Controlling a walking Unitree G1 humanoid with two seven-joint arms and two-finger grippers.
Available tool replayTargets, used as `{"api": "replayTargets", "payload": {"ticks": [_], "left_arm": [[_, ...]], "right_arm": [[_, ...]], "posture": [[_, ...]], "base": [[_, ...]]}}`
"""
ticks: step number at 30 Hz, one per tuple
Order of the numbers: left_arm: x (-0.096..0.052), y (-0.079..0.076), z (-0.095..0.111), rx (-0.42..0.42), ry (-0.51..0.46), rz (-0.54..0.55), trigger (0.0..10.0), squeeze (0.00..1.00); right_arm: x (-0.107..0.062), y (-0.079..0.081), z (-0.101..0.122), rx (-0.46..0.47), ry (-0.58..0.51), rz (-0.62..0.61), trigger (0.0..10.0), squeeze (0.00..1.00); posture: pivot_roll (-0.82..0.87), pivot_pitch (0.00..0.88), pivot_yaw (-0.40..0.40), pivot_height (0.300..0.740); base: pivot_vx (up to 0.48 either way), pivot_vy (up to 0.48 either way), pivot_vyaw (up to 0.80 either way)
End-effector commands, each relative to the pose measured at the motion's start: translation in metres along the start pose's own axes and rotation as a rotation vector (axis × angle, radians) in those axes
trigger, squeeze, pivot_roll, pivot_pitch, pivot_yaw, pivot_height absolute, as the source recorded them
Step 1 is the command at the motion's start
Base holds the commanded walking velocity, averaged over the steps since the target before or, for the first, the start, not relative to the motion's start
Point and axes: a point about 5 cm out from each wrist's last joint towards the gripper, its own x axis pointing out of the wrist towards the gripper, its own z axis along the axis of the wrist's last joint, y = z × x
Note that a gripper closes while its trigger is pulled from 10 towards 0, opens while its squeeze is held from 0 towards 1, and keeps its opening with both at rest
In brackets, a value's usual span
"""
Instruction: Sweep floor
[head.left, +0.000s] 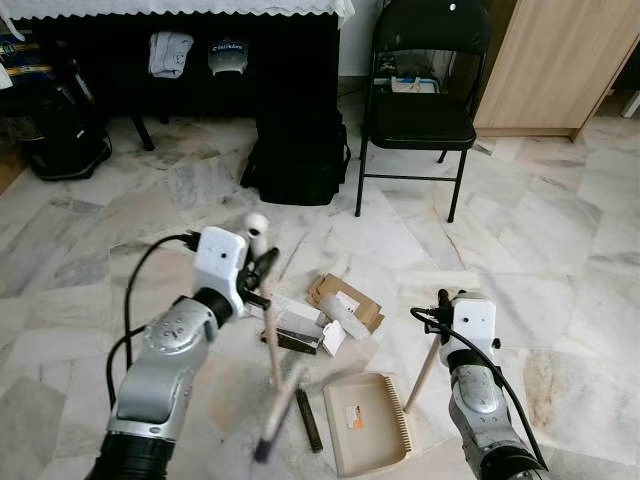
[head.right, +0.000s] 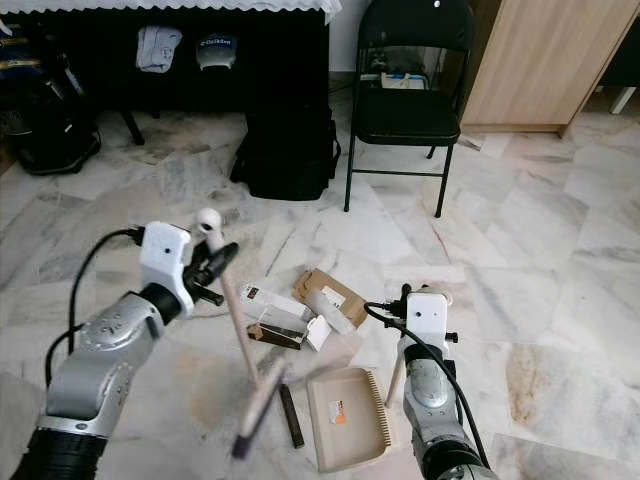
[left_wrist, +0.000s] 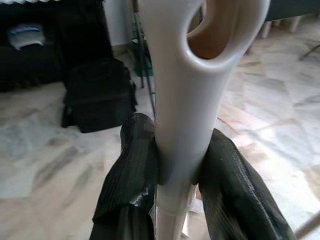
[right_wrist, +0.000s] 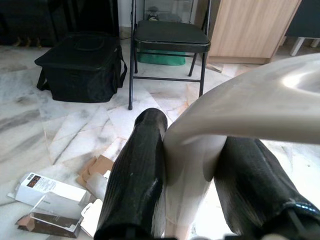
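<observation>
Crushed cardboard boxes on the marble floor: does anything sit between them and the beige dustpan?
Nothing visible blocks them. The cardboard boxes lie just beyond the beige dustpan; a dark strip lies beside the pan.

Glossy marble floor (head.left: 560, 250); smooth, seemingly plastic dustpan (head.left: 365, 425).
</observation>
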Motion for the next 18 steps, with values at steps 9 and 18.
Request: {"api": "replayTargets", "payload": {"ticks": [9,18], "left_arm": [[0.004,0.011,0.004,0.215,-0.019,0.071,10.0,0.00],[0.004,0.018,-0.004,0.420,0.029,0.125,10.0,0.00]], "right_arm": [[-0.008,-0.009,-0.017,-0.041,0.087,-0.013,10.0,0.00],[-0.008,-0.009,-0.018,-0.042,0.086,-0.013,10.0,0.00]], "posture": [[0.12,0.115,-0.004,0.740],[0.12,0.117,-0.005,0.740]], "base": [[0.000,0.000,0.00],[0.000,0.000,0.00]]}}
